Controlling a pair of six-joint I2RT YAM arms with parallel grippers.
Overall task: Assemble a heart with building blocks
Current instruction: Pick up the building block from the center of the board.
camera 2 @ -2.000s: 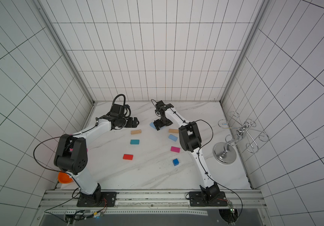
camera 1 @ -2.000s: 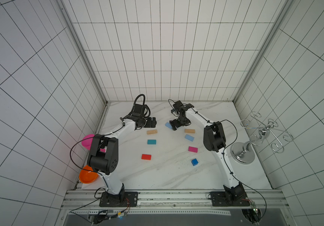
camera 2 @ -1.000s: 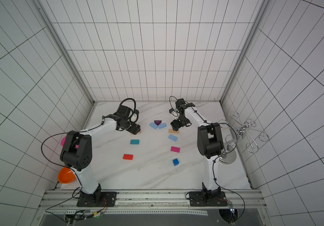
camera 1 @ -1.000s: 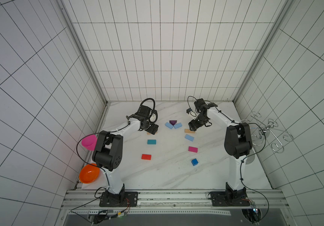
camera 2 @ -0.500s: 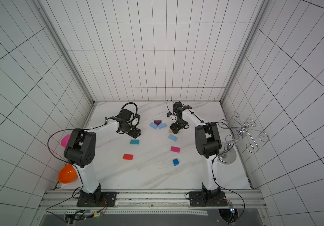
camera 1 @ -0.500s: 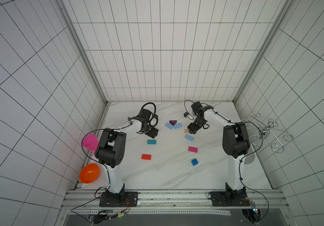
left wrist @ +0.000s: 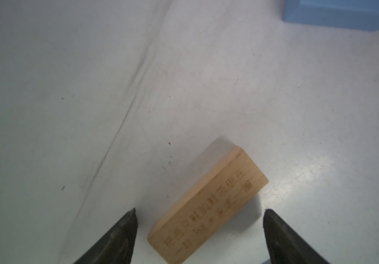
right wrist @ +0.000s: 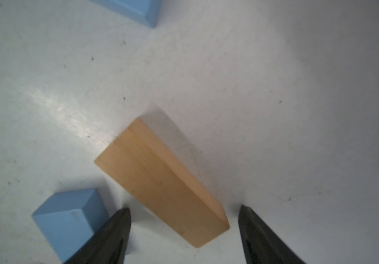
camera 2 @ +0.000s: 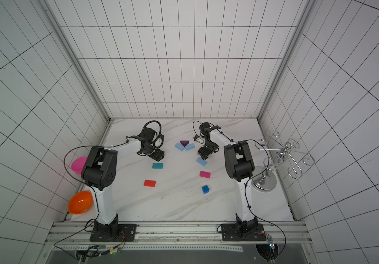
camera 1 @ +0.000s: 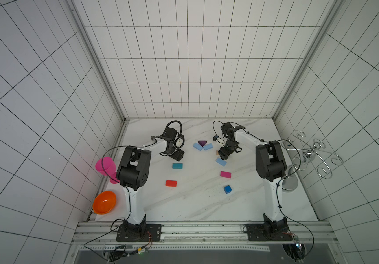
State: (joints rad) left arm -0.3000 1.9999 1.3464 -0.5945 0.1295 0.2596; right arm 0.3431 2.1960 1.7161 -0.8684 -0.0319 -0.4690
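A purple triangle [camera 1: 202,143] sits between two light blue blocks [camera 1: 197,146] [camera 1: 208,146] at the back middle. A third light blue block [camera 1: 221,161], teal [camera 1: 177,165], red [camera 1: 171,183], magenta [camera 1: 225,174] blocks and a blue cube [camera 1: 228,189] lie apart. My left gripper [left wrist: 199,211] is open, its fingers astride an engraved tan wood block [left wrist: 206,210] with gaps on both sides. My right gripper [right wrist: 185,208] is open around the plain tan wood block [right wrist: 161,180], not touching it. Both tan blocks are mostly hidden under the grippers in both top views.
A pink goblet [camera 1: 106,165] and an orange bowl [camera 1: 104,202] stand at the left edge beside the left arm. A chrome wire rack [camera 1: 307,155] stands on its round base [camera 1: 289,182] at the right edge. Tiled walls close in three sides.
The right gripper left the triangle group and moved over to its tan block. The left gripper turned and settled over the other tan block. No block has moved.
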